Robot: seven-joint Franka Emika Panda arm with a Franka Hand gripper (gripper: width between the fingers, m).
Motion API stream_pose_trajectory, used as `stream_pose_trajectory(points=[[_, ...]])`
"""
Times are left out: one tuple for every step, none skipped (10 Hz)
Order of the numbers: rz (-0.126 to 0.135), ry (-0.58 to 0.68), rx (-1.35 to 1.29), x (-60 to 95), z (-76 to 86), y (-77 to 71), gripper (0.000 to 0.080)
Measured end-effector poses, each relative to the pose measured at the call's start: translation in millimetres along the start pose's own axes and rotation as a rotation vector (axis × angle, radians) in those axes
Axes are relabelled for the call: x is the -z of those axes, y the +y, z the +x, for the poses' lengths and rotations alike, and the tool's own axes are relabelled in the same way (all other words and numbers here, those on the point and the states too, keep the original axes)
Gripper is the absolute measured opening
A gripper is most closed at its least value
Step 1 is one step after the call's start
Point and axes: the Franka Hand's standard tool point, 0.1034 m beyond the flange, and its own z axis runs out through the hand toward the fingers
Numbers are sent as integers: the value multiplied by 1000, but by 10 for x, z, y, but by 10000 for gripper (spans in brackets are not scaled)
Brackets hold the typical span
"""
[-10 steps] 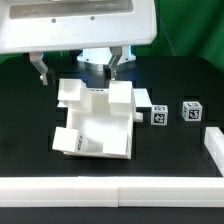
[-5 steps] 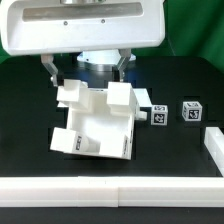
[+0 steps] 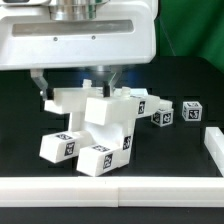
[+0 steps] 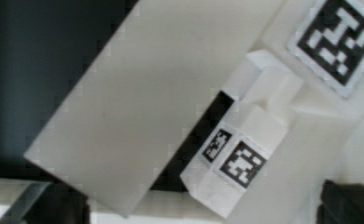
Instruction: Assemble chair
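Note:
The chair is a blocky white piece with tagged legs. It lies tipped over on the black table, its four legs toward the camera. My gripper hangs over its upper edge, open wide. One finger is at the exterior view's left of the flat plate and the other finger is behind the top. In the wrist view the chair's plate and a tagged block fill the picture between the dark fingertips. I cannot tell whether a finger touches the chair.
Two small tagged cubes lie to the exterior view's right of the chair. A long plain white rail runs along the front, with a white piece at the right edge.
The chair, still tipped over, has turned so its legs point to the front left, their tags now facing the camera. The gripper has come lower and closer over it, still wide apart.

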Motion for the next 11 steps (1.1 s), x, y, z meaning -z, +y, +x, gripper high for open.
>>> stream_pose_trajectory(points=[[-5, 1, 5, -39, 36, 93, 649], [-9, 10, 15, -33, 88, 174, 649], [-11, 17, 25, -28, 103, 225, 649], [-13, 18, 23, -28, 96, 265, 649], [-13, 18, 22, -25, 96, 271, 649], [-13, 18, 18, -20, 94, 272, 649], [-12, 18, 8, -9, 89, 263, 649], [-6, 14, -24, 32, 72, 213, 649], [10, 6, -54, 145, 13, 104, 649], [20, 9, -72, 247, -28, 8, 649], [31, 17, -93, 385, -63, -119, 649]])
